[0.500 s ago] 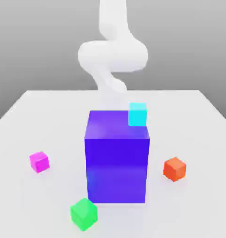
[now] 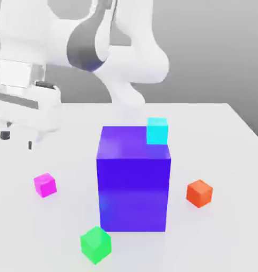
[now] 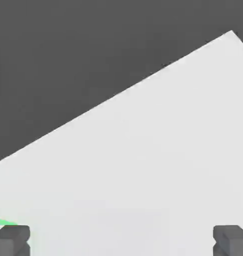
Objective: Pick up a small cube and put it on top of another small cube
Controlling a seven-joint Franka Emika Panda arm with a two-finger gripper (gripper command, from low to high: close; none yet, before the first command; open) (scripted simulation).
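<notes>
The small magenta-pink cube (image 2: 45, 185) lies on the white table (image 2: 226, 154) at the exterior view's left. My gripper (image 2: 17, 139) hangs above the table, up and to the left of that cube and apart from it. In the hand view the gripper (image 3: 121, 242) stands open, its two dark fingertips (image 3: 11, 240) wide apart with bare table between them. A sliver of green (image 3: 3, 222) shows beside one fingertip.
A big blue-violet block (image 2: 134, 180) stands mid-table, with a cyan cube (image 2: 157, 130) at its top back corner on the exterior view's right. A green cube (image 2: 95, 244) lies in front of the block and an orange cube (image 2: 199, 192) to its right.
The arm's hand and gripper have swung into the exterior view at the upper left. The cubes and the block have not moved.
</notes>
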